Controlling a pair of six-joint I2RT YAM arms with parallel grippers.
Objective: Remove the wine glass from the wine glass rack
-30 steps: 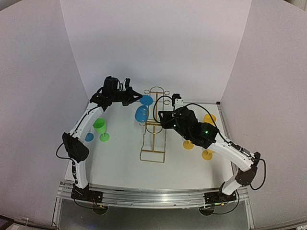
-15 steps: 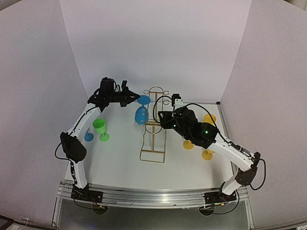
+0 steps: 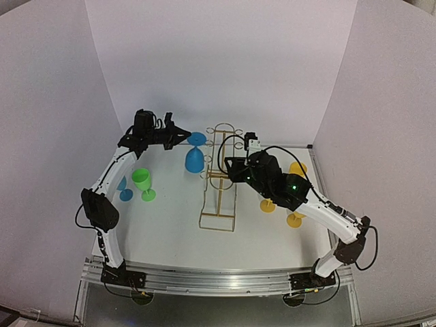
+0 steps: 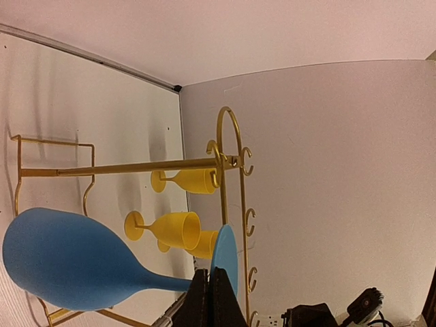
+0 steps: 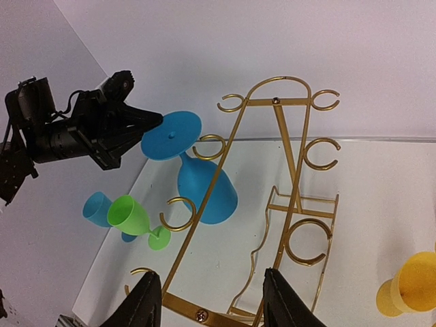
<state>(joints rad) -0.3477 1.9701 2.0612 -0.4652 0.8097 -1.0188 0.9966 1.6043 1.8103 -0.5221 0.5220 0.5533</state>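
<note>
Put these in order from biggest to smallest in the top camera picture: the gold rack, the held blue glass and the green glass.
1. The wine glass rack: clearly largest.
2 and 3. The blue wine glass and the green glass: about alike; the blue one is held nearer the camera, so I won't rank them.

1 overhead, 2 wrist close-ups, shared rack point(image 3: 219, 177)

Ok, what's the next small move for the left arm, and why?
Probably ease the left gripper leftward, then lower it: it pinches the blue wine glass by its foot, bowl hanging down, just beside the hooks of the wine glass rack.
</note>
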